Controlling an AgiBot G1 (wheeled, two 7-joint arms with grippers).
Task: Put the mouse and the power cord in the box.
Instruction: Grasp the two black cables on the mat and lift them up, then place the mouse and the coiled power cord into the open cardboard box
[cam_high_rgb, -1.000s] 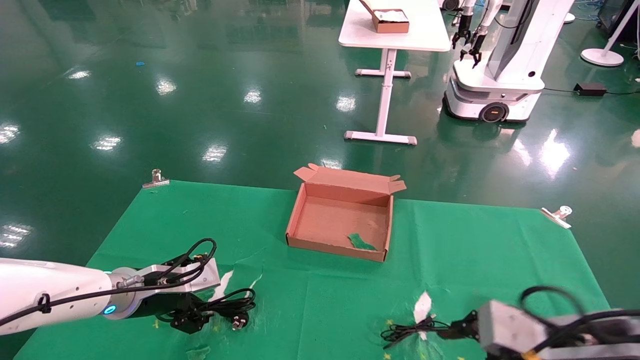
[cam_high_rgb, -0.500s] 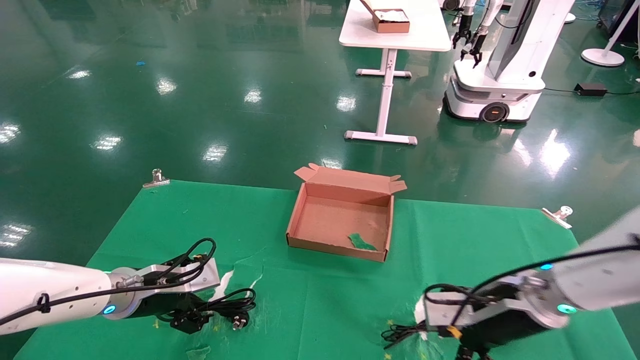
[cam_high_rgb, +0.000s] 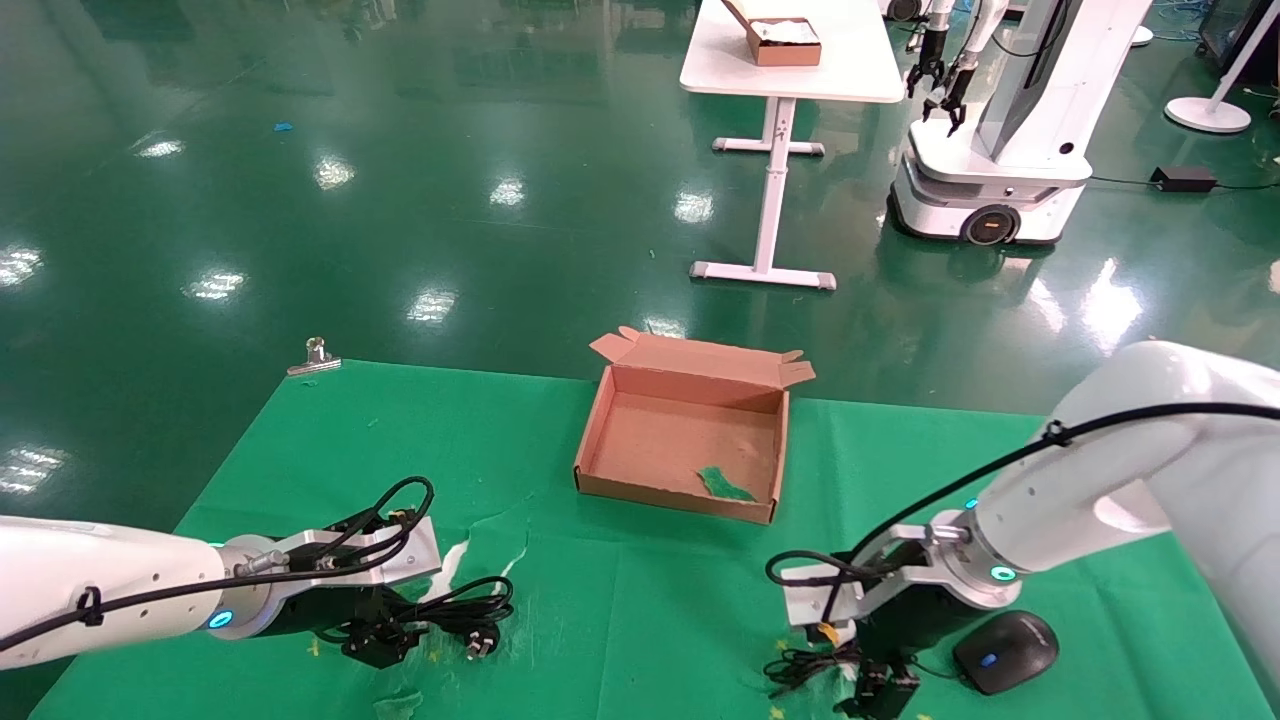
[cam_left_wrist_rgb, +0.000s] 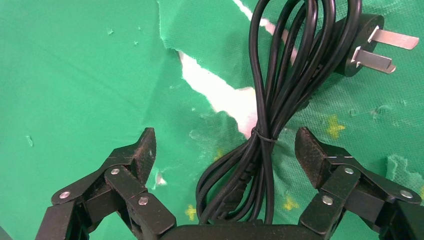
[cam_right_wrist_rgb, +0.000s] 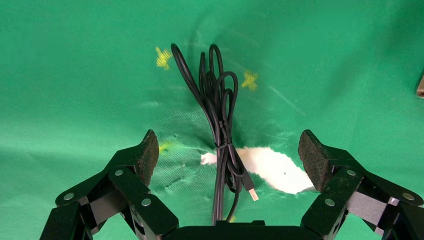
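Both grippers hang low over their bundles with jaws spread wide. The left gripper (cam_left_wrist_rgb: 225, 150) straddles the tied waist of the power cord (cam_left_wrist_rgb: 280, 100) at near left; the right gripper (cam_right_wrist_rgb: 227, 152) straddles the mouse (cam_high_rgb: 1005, 652) cable at near right. The box (cam_high_rgb: 600, 425) waits with a green scrap inside at far centre. Close squarely on each tie; contact probably hasn't begun.
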